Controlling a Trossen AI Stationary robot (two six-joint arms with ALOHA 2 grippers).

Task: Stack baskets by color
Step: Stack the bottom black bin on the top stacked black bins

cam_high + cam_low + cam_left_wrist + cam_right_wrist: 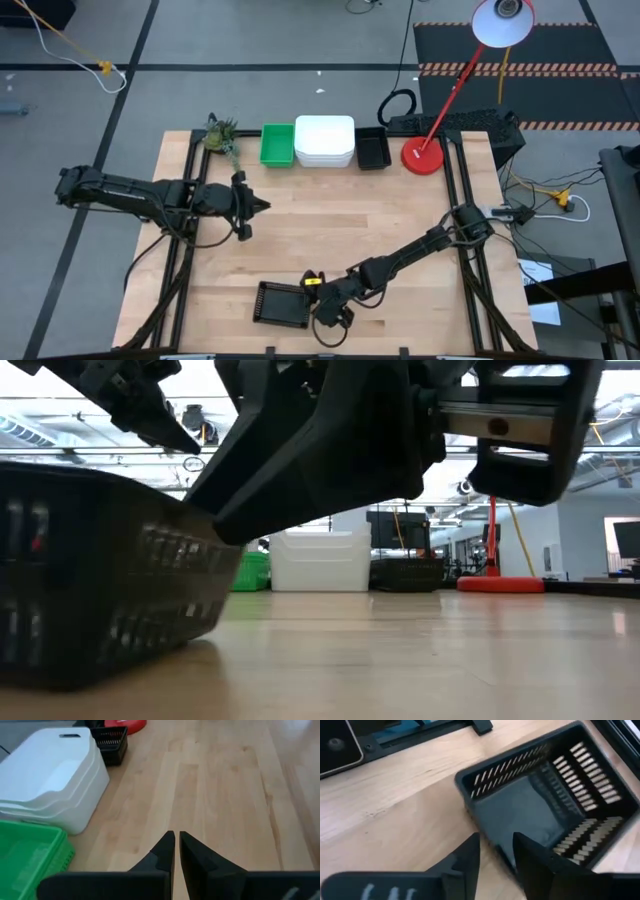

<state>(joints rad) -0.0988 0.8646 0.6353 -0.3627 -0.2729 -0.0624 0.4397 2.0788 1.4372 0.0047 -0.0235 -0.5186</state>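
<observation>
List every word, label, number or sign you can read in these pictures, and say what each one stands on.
None can be read.
Right gripper: pale marks on its body at the right wrist picture's lower edge, cut off and blurred.
Black basket, white baskets, green basket, red lamp base: no lettering shows.
Hazard-striped floor mat: stripes only, no words.
</observation>
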